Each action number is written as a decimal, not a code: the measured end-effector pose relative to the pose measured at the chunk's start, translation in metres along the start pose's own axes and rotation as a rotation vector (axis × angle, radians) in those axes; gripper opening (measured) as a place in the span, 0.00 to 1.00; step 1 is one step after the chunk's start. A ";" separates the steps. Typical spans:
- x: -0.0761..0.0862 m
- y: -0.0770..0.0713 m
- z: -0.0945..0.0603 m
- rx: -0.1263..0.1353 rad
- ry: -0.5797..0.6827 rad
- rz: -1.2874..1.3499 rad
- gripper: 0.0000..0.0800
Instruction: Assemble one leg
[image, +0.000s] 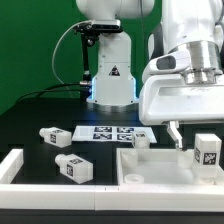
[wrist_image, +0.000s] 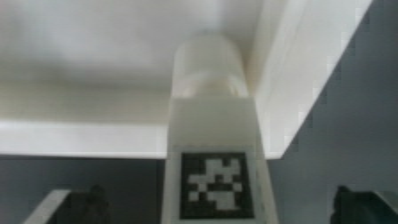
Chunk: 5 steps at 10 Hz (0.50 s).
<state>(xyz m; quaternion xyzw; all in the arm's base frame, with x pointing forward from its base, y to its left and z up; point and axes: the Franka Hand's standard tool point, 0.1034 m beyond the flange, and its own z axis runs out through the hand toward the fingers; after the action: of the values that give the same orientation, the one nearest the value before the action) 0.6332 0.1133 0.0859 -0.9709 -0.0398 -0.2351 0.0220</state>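
Four small white stubby plastic posts with square black-and-white tags show in the exterior view. Three loose posts lie on the black table (image: 25, 125), one (image: 55, 135) just beside the marker board (image: 112, 131), one at its edge and the other (image: 72, 168) nearer the camera. The fourth, the leg (image: 207, 152), sits at the exterior view's right with its tag facing the camera, over the right end of the big flat white panel with raised rims (image: 150, 172). It rests on the panel. The white arm (image: 185, 40) reaches down from the upper right, well forward of its white base (image: 112, 75), with its broad hand held above the panel and the gripper (image: 186, 138) pointing down at a slant. One finger shows just to the exterior view's left of the leg. In the wrist view the leg (wrist_image: 217, 120) runs down the middle of the picture. Its tagged blocky end is nearest the camera and its narrower rounded end points toward the panel's white floor, close beside a raised rim (wrist_image: 285, 60). The two dark fingertips (wrist_image: 75, 206) stand on either side of the tagged end, each with a clear dark gap between it and the leg, so the jaws are spread apart and grip nothing.
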 end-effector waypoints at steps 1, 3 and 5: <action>0.010 0.001 -0.003 0.002 -0.004 0.006 0.80; 0.011 -0.002 0.005 0.017 -0.199 0.043 0.81; 0.010 0.001 0.008 0.020 -0.339 0.048 0.81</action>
<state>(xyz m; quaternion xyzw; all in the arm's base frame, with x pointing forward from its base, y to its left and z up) 0.6455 0.1129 0.0835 -0.9970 -0.0221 -0.0672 0.0300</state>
